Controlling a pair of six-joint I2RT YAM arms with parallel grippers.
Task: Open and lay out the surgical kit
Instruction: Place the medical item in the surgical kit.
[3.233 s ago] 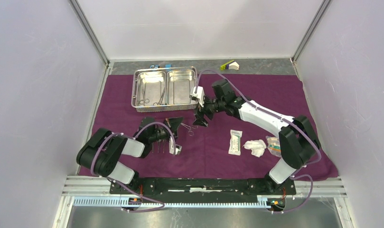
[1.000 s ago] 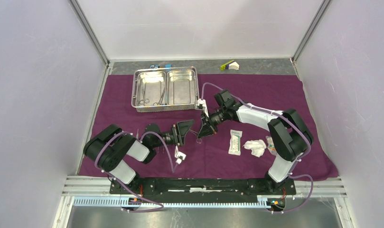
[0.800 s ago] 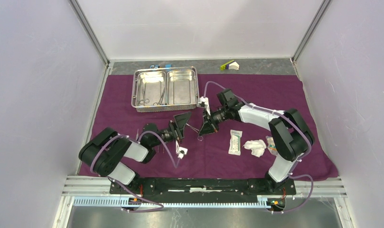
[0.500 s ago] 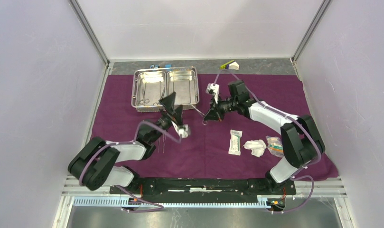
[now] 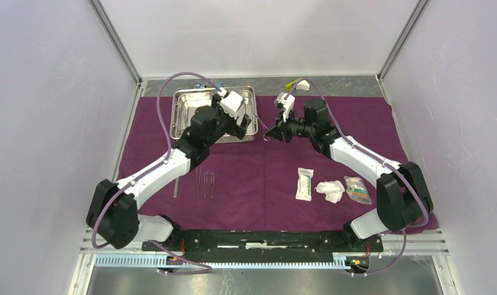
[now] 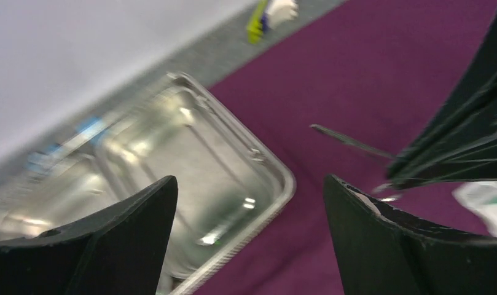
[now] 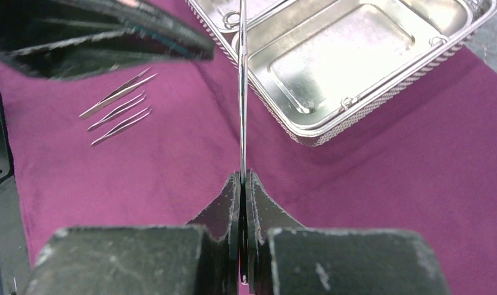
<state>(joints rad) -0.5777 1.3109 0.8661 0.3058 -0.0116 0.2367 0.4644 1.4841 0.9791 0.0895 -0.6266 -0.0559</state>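
On the tabletop [image 5: 344,86], a large dark purple cloth [image 5: 270,172] is carrying a shiny two-compartment steel tray [image 5: 181,101]. The left jaws are hovering over it, wide open, empty. The right jaws, just beside, are clamping slim ring-handled forceps [image 7: 242,110] pointing trayward.

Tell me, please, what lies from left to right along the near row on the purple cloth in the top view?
slim metal tweezers → white packet → white gauze → small clear packet

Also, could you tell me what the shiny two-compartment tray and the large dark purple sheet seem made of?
The shiny two-compartment tray looks like polished steel: mirror-like reflections. The large dark purple sheet seems matte cloth: no glare.
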